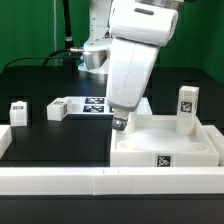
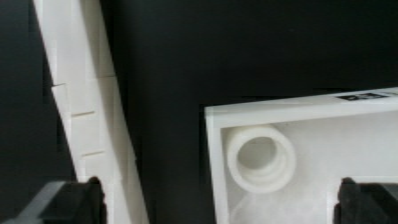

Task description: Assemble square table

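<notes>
A white robot arm leans down over a black tabletop (image 1: 60, 140). Its fingers (image 1: 120, 123) are low at one corner of the square tray (image 1: 170, 142), the furniture's white, rimmed top. The tray lies flat on the exterior view's right, and the fingers are at its corner on that view's left.

In the wrist view the two dark fingers (image 2: 79, 200) stand wide apart and hold nothing. The tray's corner, with a round socket (image 2: 263, 160) in it, lies between them.

An upright leg (image 1: 187, 106) stands at the tray's far side, though I cannot tell whether it is on the tray or just behind it. A second leg (image 1: 18, 112) and a third leg (image 1: 57, 110) sit well apart from the tray on the exterior view's left, near the marker board (image 1: 92, 103). A long white rail (image 1: 60, 180) runs along the front, just beside the tray.

If the fingers came down slightly off line, one tip would likely land on the raised rim instead of straddling it. That would shove or pivot the tray against the rail – and such a jolt could topple the upright leg
</notes>
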Robot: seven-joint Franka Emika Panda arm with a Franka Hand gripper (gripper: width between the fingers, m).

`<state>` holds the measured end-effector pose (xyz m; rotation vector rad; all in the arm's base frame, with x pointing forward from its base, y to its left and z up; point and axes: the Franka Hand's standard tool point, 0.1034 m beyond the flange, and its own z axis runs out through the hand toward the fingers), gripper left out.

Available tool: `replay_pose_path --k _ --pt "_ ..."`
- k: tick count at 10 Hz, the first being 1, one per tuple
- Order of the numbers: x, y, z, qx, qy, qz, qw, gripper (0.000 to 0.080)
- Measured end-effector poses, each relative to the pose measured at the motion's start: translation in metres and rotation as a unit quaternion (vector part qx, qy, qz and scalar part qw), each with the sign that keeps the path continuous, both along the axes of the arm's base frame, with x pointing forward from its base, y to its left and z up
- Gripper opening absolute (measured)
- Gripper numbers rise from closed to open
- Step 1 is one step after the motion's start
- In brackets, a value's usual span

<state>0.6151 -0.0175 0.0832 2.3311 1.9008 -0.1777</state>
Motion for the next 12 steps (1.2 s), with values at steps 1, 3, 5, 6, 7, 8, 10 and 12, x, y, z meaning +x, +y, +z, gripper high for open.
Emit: replay_pose_path --k 1,3,5,6,7,8,10,12 --pt "0.000 0.000 0.000 0.000 -0.002 -0.013 1.000 0.0649" --pt "0.000 0.000 -0.001 0.000 -0.006 -0.041 0.999 0.0649" --pt "-0.008 -0.013 -0.005 -0.001 -0.012 -0.155 0.988 0.0649" --pt "-0.014 -0.022 -0.006 -0.008 -0.007 -0.199 0.980 0.0649" --pt "-0.014 -0.024 -0.006 -0.011 -0.016 -0.240 0.971 0.0649" --pt "-0.014 -0.023 -0.006 -0.012 -0.021 -0.269 0.963 0.0649" --pt "-0.014 -0.023 -0.007 -0.013 -0.030 -0.320 0.947 0.0649" --pt "-0.017 -0.029 -0.004 -0.002 -0.032 -0.420 0.907 0.0649"
